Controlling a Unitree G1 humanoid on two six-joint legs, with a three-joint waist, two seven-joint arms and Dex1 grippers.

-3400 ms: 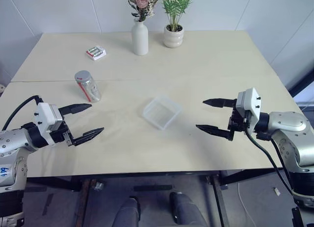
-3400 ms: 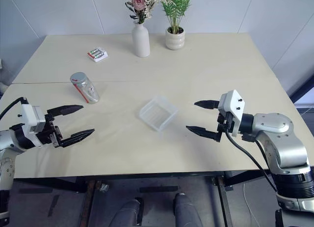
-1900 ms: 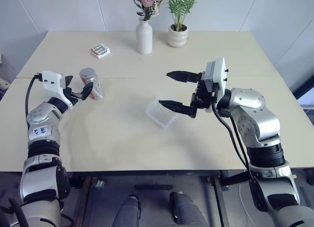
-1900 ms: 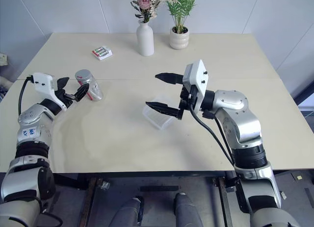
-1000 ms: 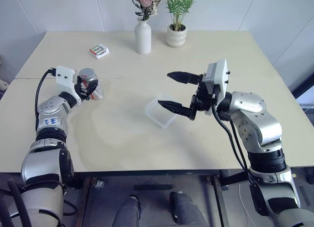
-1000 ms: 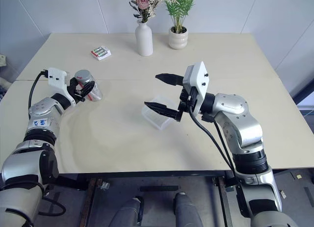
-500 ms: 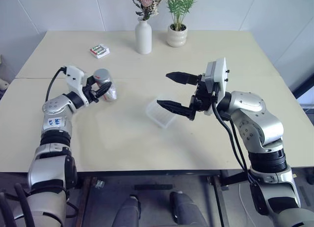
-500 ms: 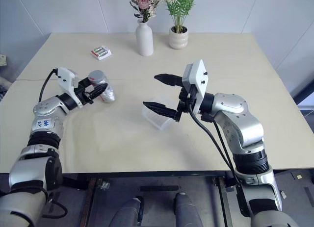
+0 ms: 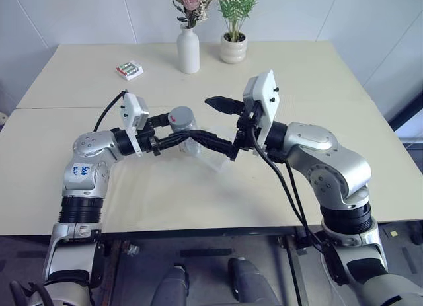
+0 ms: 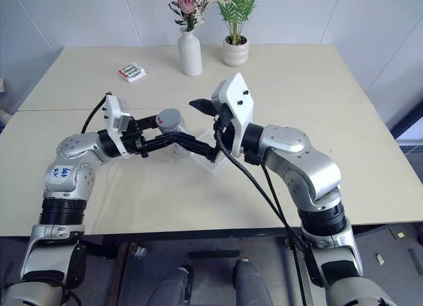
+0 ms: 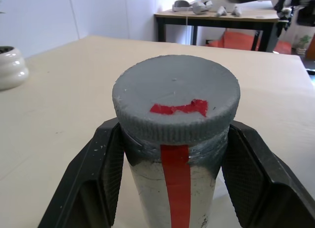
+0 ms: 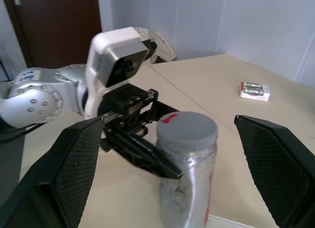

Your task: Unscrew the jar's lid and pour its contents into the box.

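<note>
The jar (image 9: 184, 125) is clear with a red stripe and stands upright in the air near the table's middle. My left gripper (image 9: 187, 131) is shut on its body just under the grey lid (image 11: 175, 105), which bears a red mark. My right gripper (image 9: 203, 119) is open and faces the jar from the right. Its fingers (image 12: 74, 164) stand wide on either side of the lid without touching it. Dark specks, perhaps the contents (image 12: 172, 201), show through the jar's wall. The clear box (image 10: 210, 164) lies on the table just behind, partly hidden by both grippers.
At the table's far edge stand a white vase with flowers (image 9: 188, 49) and a small potted plant (image 9: 232, 49). A red-and-white battery pack (image 9: 129, 70) lies at the far left. Bare tabletop spreads to either side of the arms.
My left gripper has carried the jar from the left of the table rightward to the middle, by the box. My right gripper has moved well to the left and up and now faces the lid.
</note>
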